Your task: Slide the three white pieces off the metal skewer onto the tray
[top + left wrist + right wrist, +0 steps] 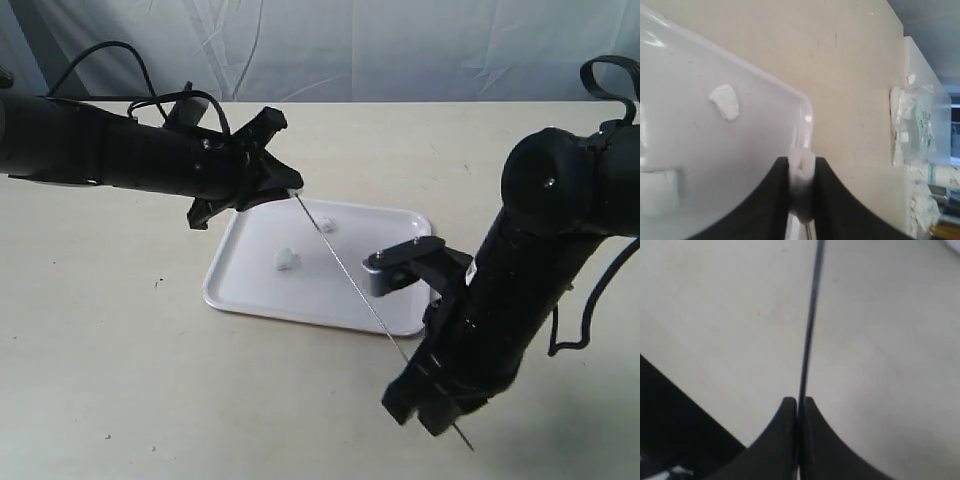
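Right gripper [799, 407], on a steeply lowered arm beside the near right corner of the tray [250, 285], is clamped on the skewer [340, 260], which slants up across the tray to the left gripper [290, 185]. That gripper, on a near-level arm, pinches one white piece [801, 172]; two more pieces [286, 259] lie on the tray.

Robot laboratory test bench.
Plain beige table [110, 360], wrinkled cloth backdrop [400, 45], loose cables [110, 55], bagged supplies [912, 122] at its edge.
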